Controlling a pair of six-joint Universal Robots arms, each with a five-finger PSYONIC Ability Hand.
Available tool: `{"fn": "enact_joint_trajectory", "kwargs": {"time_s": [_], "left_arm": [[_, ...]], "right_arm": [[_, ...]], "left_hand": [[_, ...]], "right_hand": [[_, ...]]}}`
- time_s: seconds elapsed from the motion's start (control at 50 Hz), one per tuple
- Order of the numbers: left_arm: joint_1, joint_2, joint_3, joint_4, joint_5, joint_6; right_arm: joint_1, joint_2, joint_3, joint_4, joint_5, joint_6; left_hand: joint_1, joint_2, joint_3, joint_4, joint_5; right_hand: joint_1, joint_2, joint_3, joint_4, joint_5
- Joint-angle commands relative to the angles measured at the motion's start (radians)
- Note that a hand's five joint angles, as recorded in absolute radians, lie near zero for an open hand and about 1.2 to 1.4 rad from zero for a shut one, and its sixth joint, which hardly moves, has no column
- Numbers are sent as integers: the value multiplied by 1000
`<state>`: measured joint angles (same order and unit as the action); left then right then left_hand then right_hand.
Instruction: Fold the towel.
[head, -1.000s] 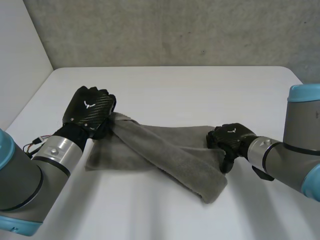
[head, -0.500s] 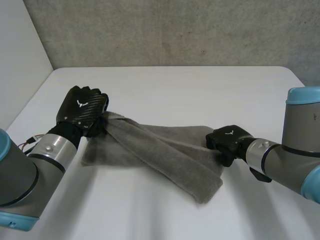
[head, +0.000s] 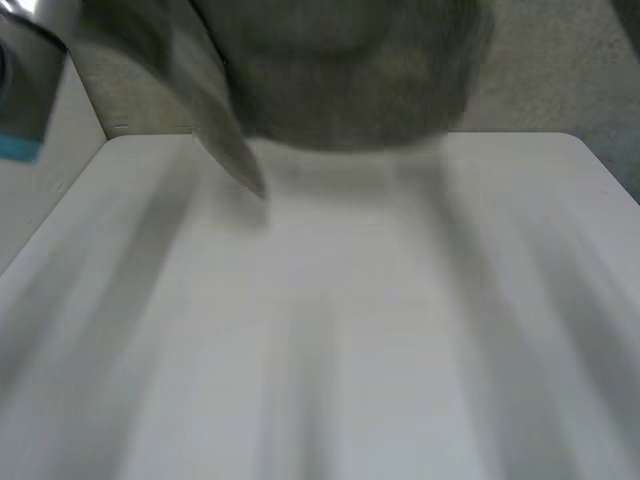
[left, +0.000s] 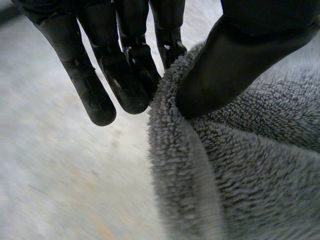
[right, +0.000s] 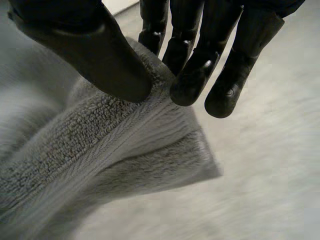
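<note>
Towel hangs in the air above the far edge of the white table, off the surface, spread between the two hands. One narrower flap trails down at the robot's left side. Left hand: thumb is pressed onto the towel's thick hemmed border, clamping the pile against the inner fingers behind it. The outermost finger stands free of the cloth. Whether this is a true corner or a spot along the edge, cannot tell. Right hand: same kind of pinch, with its thumb on top of the ribbed band and its fingertips meeting the band from the other side, close to a corner. Two layers of cloth sag below that hold, so the towel is probably doubled there. Judgement: both holds sit at the border so the cloth drops straight and open under its own weight, ready to be laid flat on the table for a clean fold. No tidy fold is visible yet. The pinches are shallow, so a quick swing could pull the hem free.
</note>
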<state>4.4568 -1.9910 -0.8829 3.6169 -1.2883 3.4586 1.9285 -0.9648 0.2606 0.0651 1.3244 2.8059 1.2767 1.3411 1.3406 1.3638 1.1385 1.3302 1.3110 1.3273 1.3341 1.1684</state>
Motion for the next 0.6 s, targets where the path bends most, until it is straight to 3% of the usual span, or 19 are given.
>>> {"fn": "enact_joint_trajectory", "kwargs": {"time_s": [0.02,0.16,0.2,0.26,0.3,0.44,0.54,0.58,0.6], "left_arm": [[1,30,-130,-14,-16,-50],[15,69,-468,5,4,-47],[32,60,-617,49,50,-42],[36,49,-686,81,78,-35],[45,17,-801,159,116,8],[70,-51,-912,252,121,152],[71,-106,-919,259,118,240],[71,-143,-909,262,115,264],[71,-143,-909,262,115,264]], "right_arm": [[10,37,69,90,90,-22],[-2,-11,416,111,2,-42],[-5,-25,605,75,-13,-97],[-5,-26,694,48,-21,-135],[-5,-31,861,6,-17,-215],[-8,-58,1095,-91,-13,-282],[-9,-92,1197,-134,-19,-284],[-9,-103,1218,-137,-21,-282],[-9,-112,1236,-139,-21,-281]], "left_hand": [[120,55,56,32,83],[120,55,56,32,83],[120,55,56,32,83],[120,55,56,32,83],[120,55,56,32,83],[88,23,24,1,51],[-221,-285,-284,-308,-257],[-697,-761,-761,-784,-733],[-699,-763,-763,-786,-735]], "right_hand": [[66,85,69,62,53],[66,85,69,62,53],[66,85,69,62,53],[66,85,69,62,53],[66,85,69,62,53],[66,85,69,62,53],[66,85,69,62,53],[66,85,69,62,53],[66,85,69,62,53]]}}
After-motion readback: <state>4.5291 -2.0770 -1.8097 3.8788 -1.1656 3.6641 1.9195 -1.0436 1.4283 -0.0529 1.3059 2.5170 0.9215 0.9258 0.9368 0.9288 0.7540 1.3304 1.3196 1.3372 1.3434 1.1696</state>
